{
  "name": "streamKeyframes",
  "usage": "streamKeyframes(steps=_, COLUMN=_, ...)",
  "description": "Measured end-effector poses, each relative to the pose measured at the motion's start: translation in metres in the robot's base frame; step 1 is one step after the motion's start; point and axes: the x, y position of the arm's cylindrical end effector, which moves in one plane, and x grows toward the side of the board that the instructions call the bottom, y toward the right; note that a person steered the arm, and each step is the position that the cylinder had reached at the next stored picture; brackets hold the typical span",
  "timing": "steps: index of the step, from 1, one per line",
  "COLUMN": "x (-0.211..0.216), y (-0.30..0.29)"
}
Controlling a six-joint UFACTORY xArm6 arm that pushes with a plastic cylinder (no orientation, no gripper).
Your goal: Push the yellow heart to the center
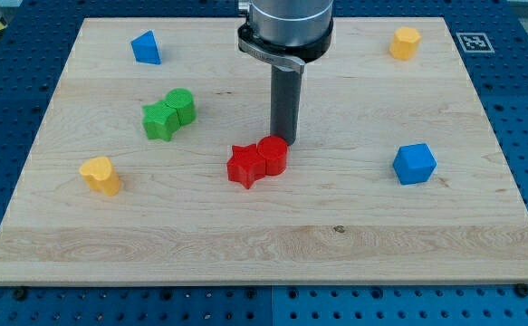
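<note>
The yellow heart point(100, 175) lies on the wooden board point(264, 235) at the view's left, a little below mid-height. My tip point(284, 140) stands near the board's middle, far to the right of the heart. It is just behind a red cylinder point(273, 154) that touches a red star point(244, 165). The tip is not in contact with the heart.
A green star point(160, 120) and a green cylinder point(182, 106) sit together up and right of the heart. A blue triangular block point(145, 47) is at top left, a yellow hexagonal block point(406, 42) at top right, a blue cube point(415, 164) at right.
</note>
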Motion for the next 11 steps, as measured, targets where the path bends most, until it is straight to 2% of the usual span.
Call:
streamKeyframes(steps=4, x=-0.016, y=-0.008)
streamKeyframes(steps=7, x=-0.018, y=-0.082)
streamKeyframes(steps=9, x=0.007, y=-0.119)
streamKeyframes(steps=11, x=0.06, y=-0.129)
